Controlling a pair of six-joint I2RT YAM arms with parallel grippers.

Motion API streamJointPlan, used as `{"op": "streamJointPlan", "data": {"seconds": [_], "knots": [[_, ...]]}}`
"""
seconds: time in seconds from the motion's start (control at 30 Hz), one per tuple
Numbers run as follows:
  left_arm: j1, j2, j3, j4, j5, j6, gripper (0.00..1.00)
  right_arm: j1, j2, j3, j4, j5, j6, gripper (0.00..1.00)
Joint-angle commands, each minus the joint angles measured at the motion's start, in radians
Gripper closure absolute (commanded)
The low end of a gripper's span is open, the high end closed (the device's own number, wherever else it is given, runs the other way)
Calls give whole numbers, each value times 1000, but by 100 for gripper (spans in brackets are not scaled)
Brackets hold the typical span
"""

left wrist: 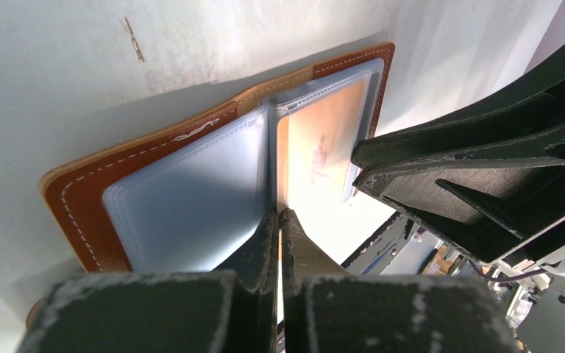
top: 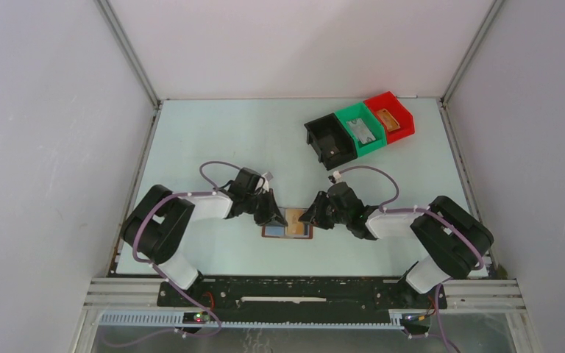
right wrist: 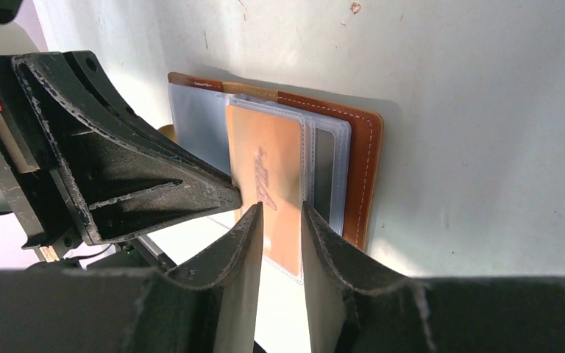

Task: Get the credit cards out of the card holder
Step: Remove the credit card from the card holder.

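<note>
Brown leather bifold card holder with white stitching lies open and flat on the pale table, near its front edge, directly between the two arms. Clear plastic sleeve leaves are fanned across the inside. One leaf carries a tan-orange plastic card with a faint embossed mark. This leaf looks lifted off the others. A darker grey panel shows in the sleeve behind it.

Left gripper: jaws closed to a hairline slit. The edge of a clear sleeve leaf at the centre fold runs straight into the slit, so it appears pinched there. In the right wrist view the tip of this gripper touches the left edge of the orange card's leaf.

Right gripper: jaws parted by a narrow gap, with the lower edge of the tan-orange card's leaf lying in that gap. Contact of the pads with the leaf cannot be made out; nothing is clearly gripped.

The two grippers face each other tip to tip over the card holder, close together.

Far right of the table, well apart: black plastic bin, green plastic bin and red plastic bin stand touching in a slanted row. A grey card lies in the green bin and an orange card in the red.
</note>
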Motion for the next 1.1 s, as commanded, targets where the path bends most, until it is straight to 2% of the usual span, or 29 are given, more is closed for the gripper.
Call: {"op": "streamJointPlan", "data": {"seconds": [0.0,0.57,0.9,1.07], "knots": [[8,-22,-38,71,36,-12,100,9,35,0,-34,16,-2,66],[91,-94,-115,68,56,-7,100,1,52,0,-33,5,1,67],[99,-85,-117,74,78,-1,100,17,-90,1,-26,16,-21,66],[95,-73,-107,81,98,-5,100,17,-60,28,2,-55,-33,66]]}}
